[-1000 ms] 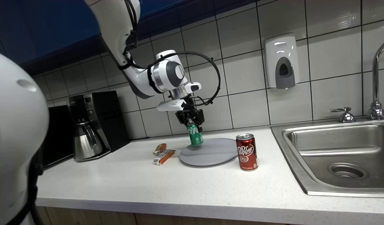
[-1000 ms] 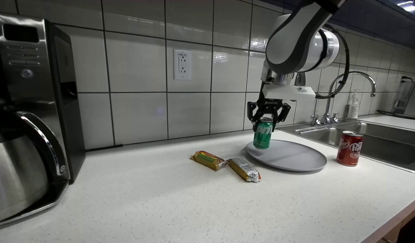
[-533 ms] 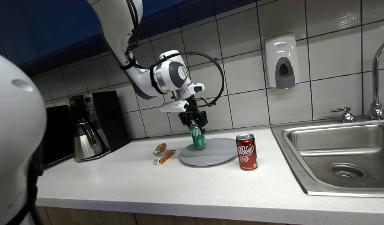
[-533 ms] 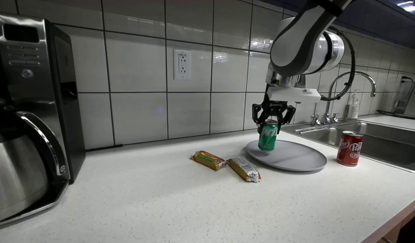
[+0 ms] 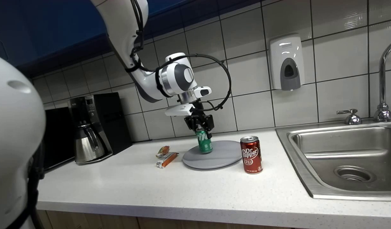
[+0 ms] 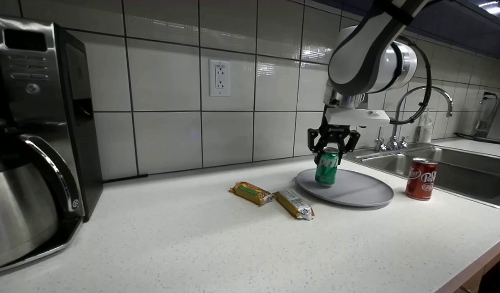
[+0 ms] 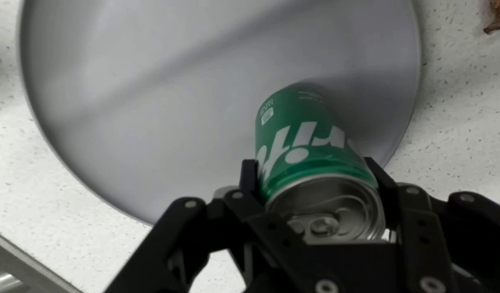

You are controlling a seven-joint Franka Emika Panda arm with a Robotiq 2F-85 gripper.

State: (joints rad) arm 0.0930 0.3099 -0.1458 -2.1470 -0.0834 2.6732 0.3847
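Note:
My gripper (image 6: 328, 162) is shut on a green soda can (image 6: 326, 175) with white lettering, its fingers on either side of the can's upper part. The gripper (image 5: 204, 132) and the can (image 5: 205, 145) also show in an exterior view. The can is nearly upright over a round grey plate (image 6: 363, 191), near the plate's edge. Its base is at or just above the plate; I cannot tell if it touches. In the wrist view the gripper (image 7: 311, 170) has the can (image 7: 300, 138) between its fingers, lid and tab toward the camera, with the plate (image 7: 152, 122) beyond.
A red Dr Pepper can (image 5: 251, 156) stands beside the plate, near the steel sink (image 5: 297, 152). Two wrapped bars (image 6: 252, 193) (image 6: 294, 204) lie on the counter on the plate's other side. A coffee maker (image 5: 90, 143) stands farther off. A tiled wall (image 6: 164, 134) runs behind.
The gripper and the green can have moved lower and rightward in both exterior views, farther in over the plate. The plate, red can and bars have not moved.

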